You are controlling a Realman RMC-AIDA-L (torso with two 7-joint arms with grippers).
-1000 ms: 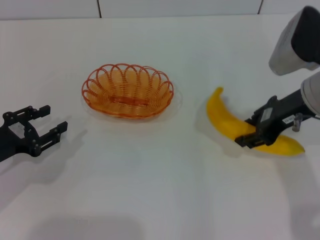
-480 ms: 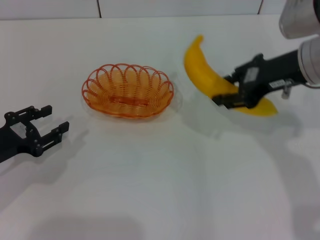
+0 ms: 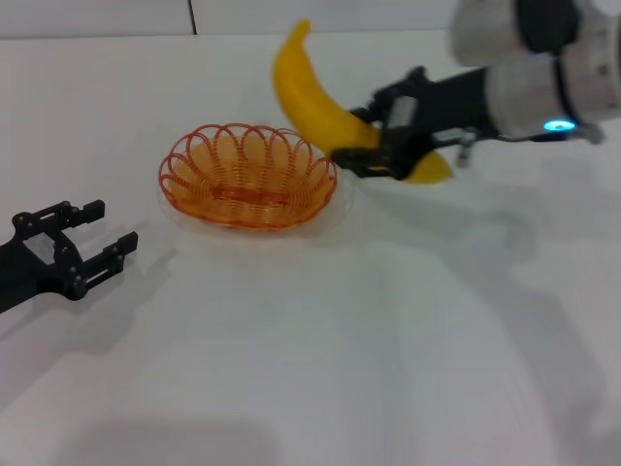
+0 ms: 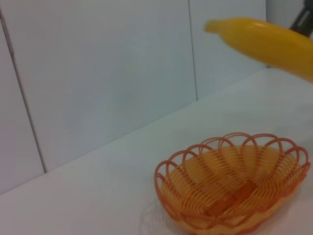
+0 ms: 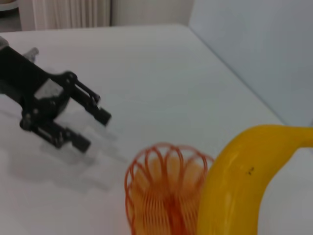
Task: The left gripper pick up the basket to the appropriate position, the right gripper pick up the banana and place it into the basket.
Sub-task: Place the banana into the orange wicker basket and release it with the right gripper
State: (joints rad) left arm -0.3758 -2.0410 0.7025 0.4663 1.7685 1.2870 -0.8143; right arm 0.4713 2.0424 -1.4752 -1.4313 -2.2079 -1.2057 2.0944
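Head view: the right gripper (image 3: pixel 374 155) is raised above the table (image 3: pixel 310 349), with its jaws clamped on the banana (image 3: pixel 315 102) near the banana's lower third. The banana is held clear of the table and tilted, one pointed end up toward the far wall and the other end projecting past the jaws toward the right arm. Its lower part lies just beside the right rim of the basket (image 3: pixel 247 176), and its shadow falls on the table to the right of the basket. The basket stands upright on the table, with nothing in it. The left gripper (image 3: pixel 97 238) rests low near the left edge of the table, well apart from the basket, jaws apart and holding nothing. Left wrist view: the basket (image 4: pixel 234 183) sits on the table in the foreground, and the banana (image 4: pixel 266 41) hangs in the air above and beyond its far rim, not touching it. Right wrist view: the banana (image 5: pixel 239 181) fills the near foreground, the basket (image 5: pixel 164 188) lies beyond it on the table, and the left gripper (image 5: pixel 90 127) is farther off, jaws apart, well apart from the basket.
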